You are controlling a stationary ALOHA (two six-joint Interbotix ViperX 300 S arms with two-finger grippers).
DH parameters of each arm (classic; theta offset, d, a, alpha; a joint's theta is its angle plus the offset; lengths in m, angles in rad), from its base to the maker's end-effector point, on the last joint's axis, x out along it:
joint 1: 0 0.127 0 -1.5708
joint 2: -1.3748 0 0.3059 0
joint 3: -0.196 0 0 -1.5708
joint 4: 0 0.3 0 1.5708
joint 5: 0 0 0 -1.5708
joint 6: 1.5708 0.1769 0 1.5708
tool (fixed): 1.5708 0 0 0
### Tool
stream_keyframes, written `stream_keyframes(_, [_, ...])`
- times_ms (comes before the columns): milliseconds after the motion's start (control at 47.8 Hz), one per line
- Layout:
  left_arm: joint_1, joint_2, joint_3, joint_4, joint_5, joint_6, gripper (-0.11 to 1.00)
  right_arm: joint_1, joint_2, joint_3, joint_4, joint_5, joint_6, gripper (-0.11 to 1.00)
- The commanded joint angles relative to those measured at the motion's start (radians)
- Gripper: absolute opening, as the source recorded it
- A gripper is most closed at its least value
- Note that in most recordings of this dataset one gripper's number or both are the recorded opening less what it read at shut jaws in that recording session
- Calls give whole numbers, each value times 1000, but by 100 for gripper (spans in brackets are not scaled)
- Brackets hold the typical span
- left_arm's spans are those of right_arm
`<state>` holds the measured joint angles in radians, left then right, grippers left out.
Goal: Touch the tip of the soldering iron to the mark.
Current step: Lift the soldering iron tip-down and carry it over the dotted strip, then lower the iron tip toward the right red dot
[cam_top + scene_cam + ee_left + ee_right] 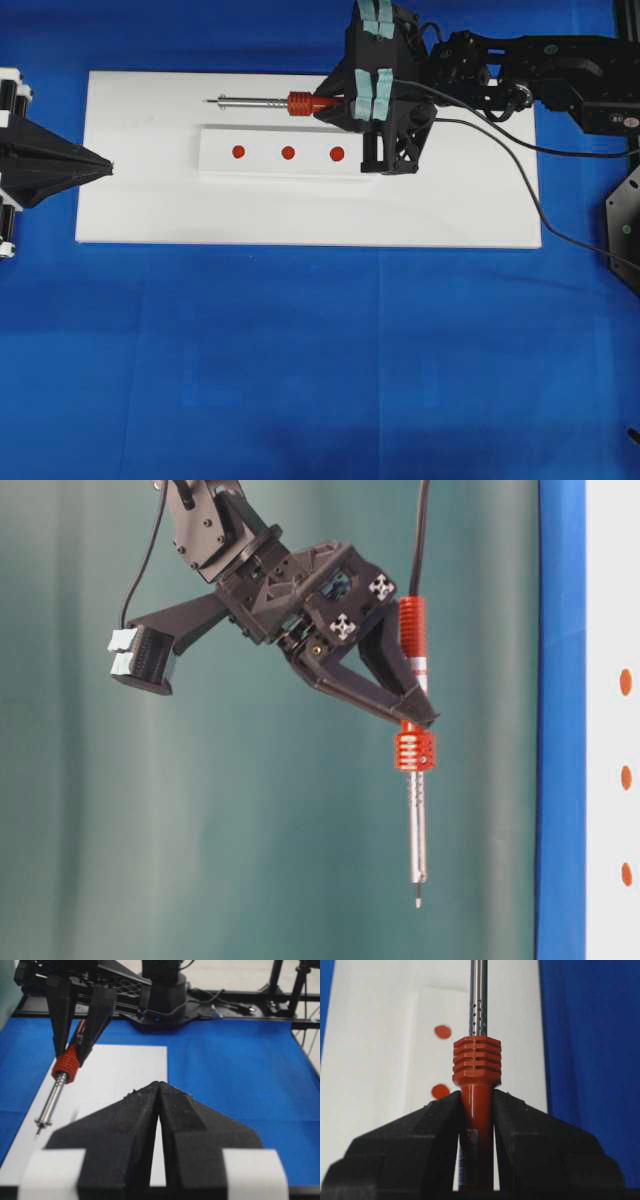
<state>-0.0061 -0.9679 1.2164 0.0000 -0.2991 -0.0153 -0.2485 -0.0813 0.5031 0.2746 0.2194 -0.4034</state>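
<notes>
My right gripper (332,106) is shut on the orange-red handle of the soldering iron (268,102), just behind its ribbed collar (476,1062). The silver shaft points left and ends in the tip (209,100). The iron hangs above the white board, clear of its surface in the table-level view (417,820). Three red marks (238,152) (288,153) (337,154) sit in a row on a white strip (265,168), nearer the front than the shaft. The tip touches none of them. My left gripper (108,167) rests shut and holds nothing at the board's left edge.
The white board (300,215) lies on a blue cloth (320,360). The iron's black cord (520,170) runs from the right gripper to the right across the board and off it. The right arm (540,80) reaches in from the back right.
</notes>
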Motion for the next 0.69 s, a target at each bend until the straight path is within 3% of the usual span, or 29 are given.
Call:
stream_keyframes(0, [2, 8, -9, 3, -9, 0, 0, -12, -11, -29, -2, 41, 0, 6])
stream_keyframes(335, [2, 6, -11, 3, -9, 0, 0, -48, -3, -41, -51, 216, 6, 6])
stream_keyframes(669, [2, 6, -11, 3, -21, 2, 0, -49, -5, -41, -64, 230, 5, 6])
